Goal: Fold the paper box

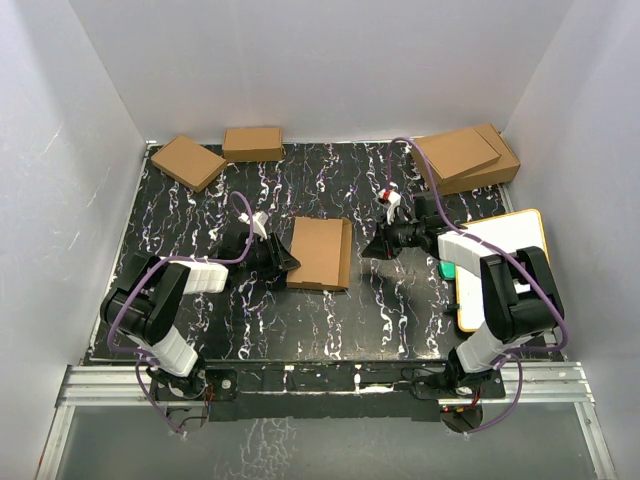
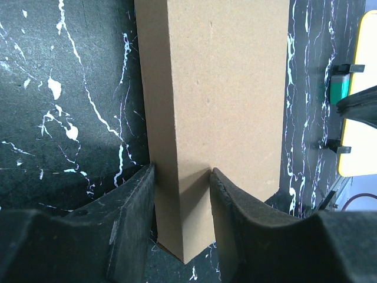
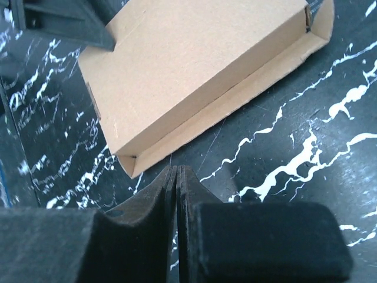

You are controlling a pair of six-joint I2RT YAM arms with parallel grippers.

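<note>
The left gripper (image 2: 182, 171) is clamping the brown cardboard paper box (image 1: 322, 250), apparently lacking only lid-tucking, while the right gripper (image 3: 177, 171) is hovering clenched, empty.

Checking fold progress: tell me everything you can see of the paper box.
The paper box is plain brown corrugated cardboard, folded into a thin rectangle lying flat on the table. Its top panel is down; the long flap on its right side juts out, seemingly untucked. The left gripper clamps its left edge; the right gripper, shut, sits just clear of it.
</note>
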